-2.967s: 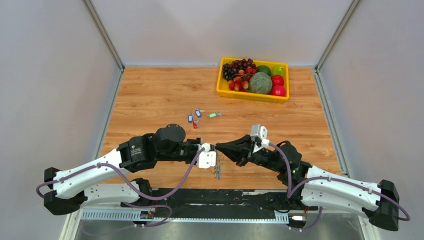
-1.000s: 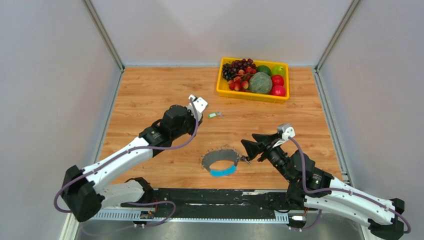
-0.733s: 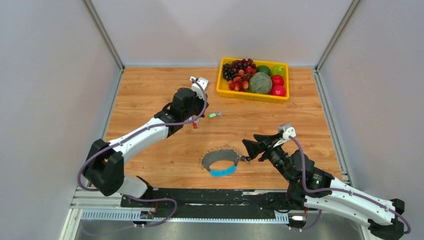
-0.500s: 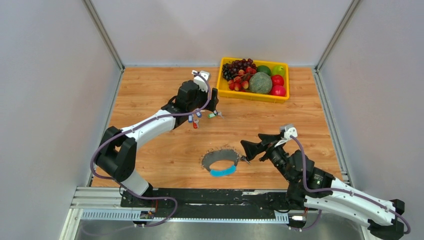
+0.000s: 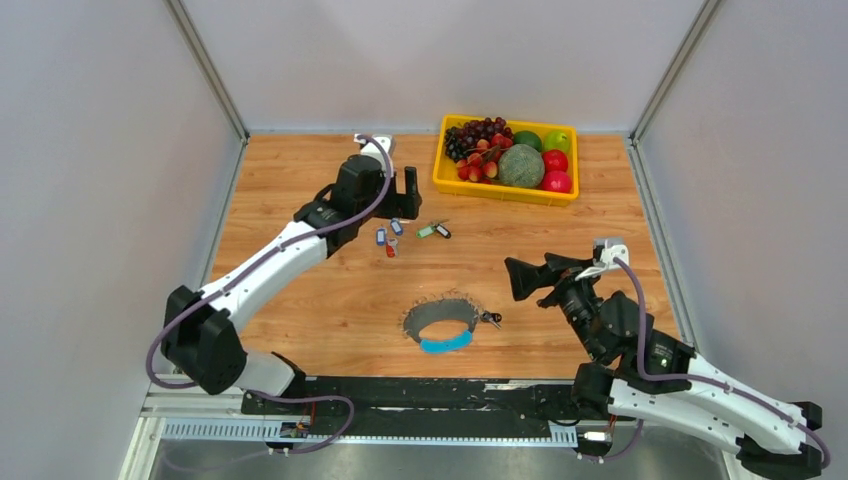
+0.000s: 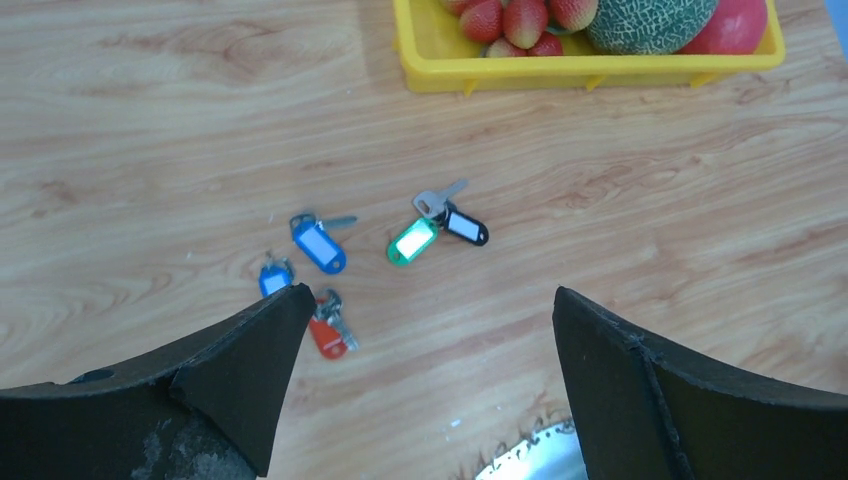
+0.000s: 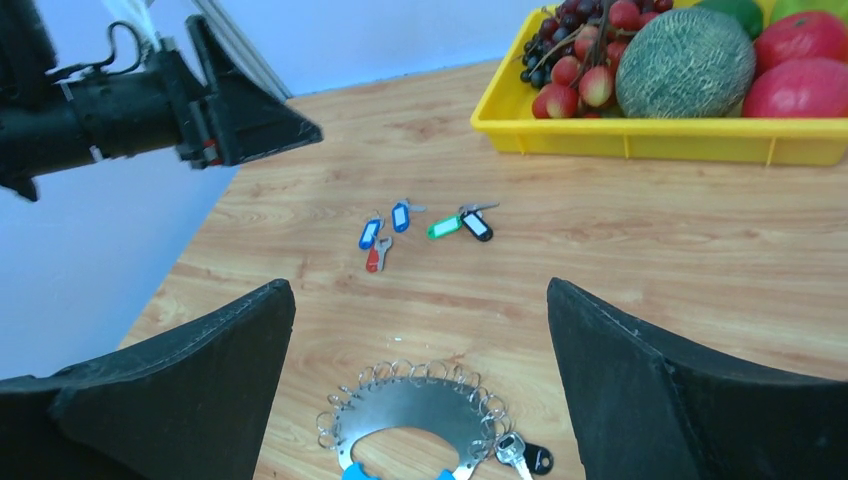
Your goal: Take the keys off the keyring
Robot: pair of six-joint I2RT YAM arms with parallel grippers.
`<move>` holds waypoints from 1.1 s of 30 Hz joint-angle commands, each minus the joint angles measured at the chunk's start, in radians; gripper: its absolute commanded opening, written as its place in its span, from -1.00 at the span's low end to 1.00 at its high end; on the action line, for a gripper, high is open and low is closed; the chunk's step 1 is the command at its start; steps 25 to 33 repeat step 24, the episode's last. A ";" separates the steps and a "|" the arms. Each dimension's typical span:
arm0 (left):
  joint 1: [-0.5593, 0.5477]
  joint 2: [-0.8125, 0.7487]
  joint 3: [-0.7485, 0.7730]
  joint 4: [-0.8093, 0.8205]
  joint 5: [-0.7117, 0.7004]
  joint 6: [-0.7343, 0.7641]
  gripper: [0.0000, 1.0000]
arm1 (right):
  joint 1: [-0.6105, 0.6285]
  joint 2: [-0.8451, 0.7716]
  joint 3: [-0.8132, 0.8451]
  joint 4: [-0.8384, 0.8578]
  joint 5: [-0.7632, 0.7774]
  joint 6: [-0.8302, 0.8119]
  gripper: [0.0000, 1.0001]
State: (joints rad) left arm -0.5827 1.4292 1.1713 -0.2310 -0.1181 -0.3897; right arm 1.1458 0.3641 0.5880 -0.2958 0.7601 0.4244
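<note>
Top view: the left gripper is stretched toward the far edge, just left of the yellow tray. Its jaws are wide apart w/ nothing betw. them. Five loose keys lie on the table just on its near side, around the table's middle and a bit to the left: 2 blue tags, 1 red, 1 green, 1 black. The right gripper is over the right half, nearer to the near edge, also wide open and empty. The keyring lies flat close to the near edge, approx. at its middle, w/ the light-blue section toward that edge. The right gripper is near it but apart.

Left wrist view: the fingers stand wide, the loose keys on the table betw. and beyond them, no contact. The green tag and the black tag touch each other. The red one is just beside the small blue one. A bit of toothed rim shows at the picture's bottom.

Right wrist view: the fingers are far apart, holding nothing. The keyring has small wire loops round its rim. A black-tag key touches its right end; hooked on or not, I cannot tell. The loose keys are well apart from the ring. The melon sits in the tray.
</note>
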 commanded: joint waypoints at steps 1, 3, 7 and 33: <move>0.004 -0.152 0.041 -0.246 -0.079 -0.105 1.00 | 0.000 0.064 0.136 -0.078 0.060 -0.089 0.99; 0.004 -0.236 0.009 -0.261 -0.103 -0.117 1.00 | 0.000 0.093 0.182 -0.093 0.079 -0.106 0.99; 0.003 -0.415 -0.050 -0.269 -0.190 -0.094 1.00 | 0.000 0.137 0.266 -0.097 0.092 -0.135 0.99; 0.003 -0.719 -0.055 -0.338 -0.363 -0.013 1.00 | -0.001 0.210 0.508 -0.100 0.156 -0.282 0.99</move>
